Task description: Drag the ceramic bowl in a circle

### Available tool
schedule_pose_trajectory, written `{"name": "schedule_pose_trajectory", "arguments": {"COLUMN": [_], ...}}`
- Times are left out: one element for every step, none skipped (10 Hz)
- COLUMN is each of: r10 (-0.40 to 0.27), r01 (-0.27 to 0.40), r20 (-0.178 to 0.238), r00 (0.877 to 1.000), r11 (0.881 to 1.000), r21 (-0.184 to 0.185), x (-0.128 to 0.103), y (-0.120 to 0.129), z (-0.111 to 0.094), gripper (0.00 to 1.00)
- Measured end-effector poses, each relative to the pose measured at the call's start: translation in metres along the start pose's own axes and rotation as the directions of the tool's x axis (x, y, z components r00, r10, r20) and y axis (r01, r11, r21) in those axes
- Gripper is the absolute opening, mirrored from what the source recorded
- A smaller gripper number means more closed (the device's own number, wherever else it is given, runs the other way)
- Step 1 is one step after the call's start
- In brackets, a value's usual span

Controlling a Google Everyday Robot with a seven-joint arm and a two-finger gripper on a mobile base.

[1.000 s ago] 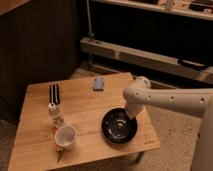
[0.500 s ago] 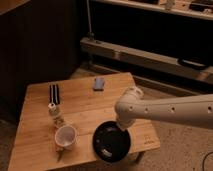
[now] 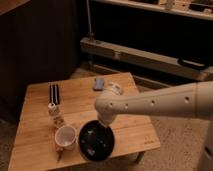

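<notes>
The ceramic bowl is a wide, glossy black dish near the front edge of the wooden table, right next to a small white cup. My gripper comes in from the right on a thick white arm and reaches down onto the bowl's far rim. The arm's end covers the fingers and the contact point.
A black rectangular object lies at the table's left, a small white bottle stands in front of it, and a grey-blue object lies at the back. A low metal frame runs behind the table. The table's front edge is close to the bowl.
The bowl has been carried left and toward the table's front edge, ending beside the white cup. My arm moved with it, swinging left and forward.
</notes>
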Motion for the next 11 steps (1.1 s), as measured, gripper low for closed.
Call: {"name": "schedule_pose_trajectory", "arguments": {"r10": [-0.008,-0.014,-0.009,0.003,0.025,0.045,0.072,0.105,0.147,0.182,0.218], "r01": [0.008,0.014,0.009,-0.002,-0.025,-0.044,-0.072,-0.105,-0.147,-0.182,-0.218], "r20": [0.007,0.016,0.017,0.014,0.016,0.017,0.013,0.013,0.01,0.006,0.002], "r00": [1.0,1.0,1.0,1.0,1.0,0.999,0.997,0.994,0.989,0.983,0.976], "r11": [1.0,1.0,1.0,1.0,0.999,0.999,0.997,0.994,0.989,0.983,0.976], "r21": [-0.005,-0.011,-0.013,-0.014,-0.019,-0.021,-0.021,-0.02,-0.015,-0.006,-0.001], "x": [-0.015,-0.034,-0.043,-0.05,-0.061,-0.067,-0.072,-0.075,-0.075,-0.072,-0.065], "y": [-0.003,-0.012,-0.027,-0.045,-0.068,-0.084,-0.103,-0.122,-0.144,-0.162,-0.177], "z": [0.003,0.008,0.014,0.022,0.031,0.037,0.044,0.051,0.056,0.06,0.064], "gripper": [0.0,0.0,0.0,0.0,0.0,0.0,0.0,0.0,0.0,0.0,0.0]}}
